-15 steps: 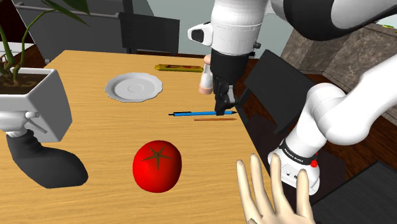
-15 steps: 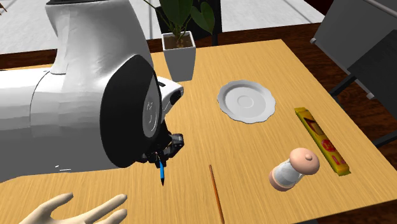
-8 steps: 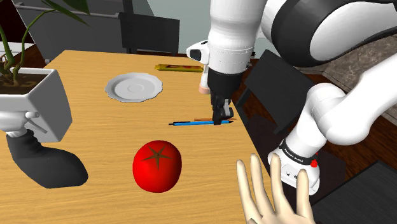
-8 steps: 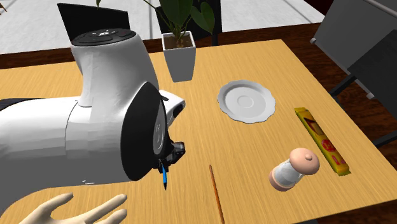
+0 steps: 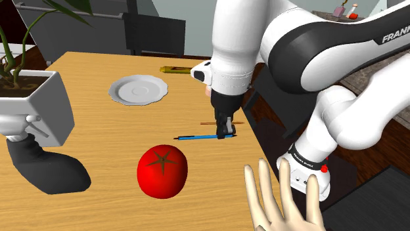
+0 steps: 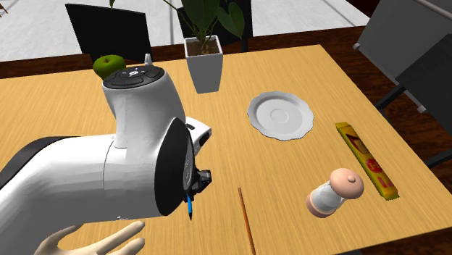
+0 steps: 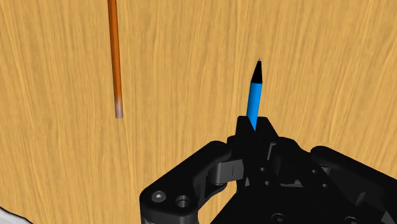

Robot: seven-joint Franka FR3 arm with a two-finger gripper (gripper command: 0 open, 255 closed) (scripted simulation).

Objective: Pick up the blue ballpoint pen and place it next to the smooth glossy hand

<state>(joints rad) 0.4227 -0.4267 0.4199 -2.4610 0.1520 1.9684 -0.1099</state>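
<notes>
Now | step: carrying | pen (image 5: 197, 137) is clamped at one end by the closed fingers (image 7: 245, 135) of the gripper (image 5: 225, 131), held level over the surface (image 5: 98, 125) | next: it should be carried to the hand (image 5: 282, 203), then laid beside it.

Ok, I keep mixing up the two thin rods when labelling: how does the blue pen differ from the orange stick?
The pen is bright blue with a black tip; the stick is plain orange-brown. The pen is clasped in the gripper; the stick lies free on the table, apart from the gripper. Both are thin and straight.
</notes>
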